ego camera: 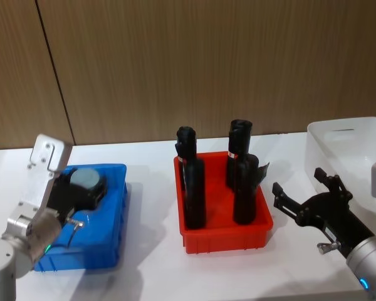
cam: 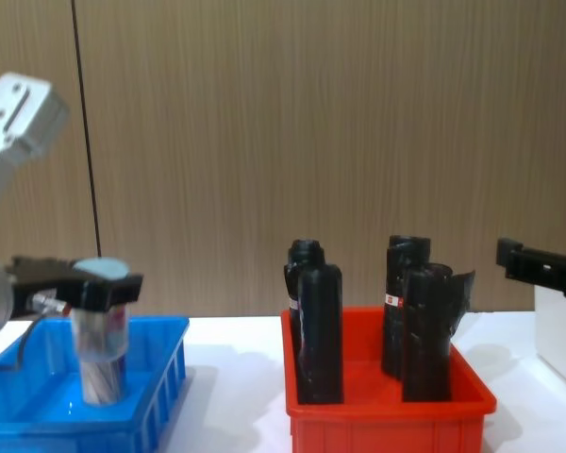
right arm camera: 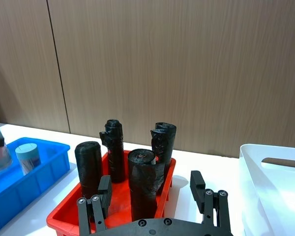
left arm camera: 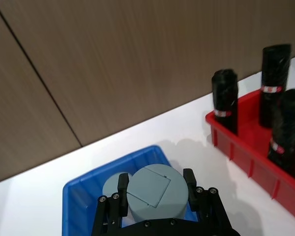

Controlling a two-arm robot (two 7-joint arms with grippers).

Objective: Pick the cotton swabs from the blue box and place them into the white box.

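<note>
Gripping a cotton swabs jar in the blue box, left tool hides its sides; right tool spread

Head looks down, chest sideways, sharing red bin.

The blue box on the left is a plain, bright blue. The cotton swab jar is clear, with a pale grey-blue lid. The left gripper is black, and so is the right gripper. The red bin in the middle is plain red. Its rolls of plastic bags are black with thin red-and-white bands. The white box on the right is milky white. The worktop is white. The far wall is brown wood grain with dark seams.
</note>
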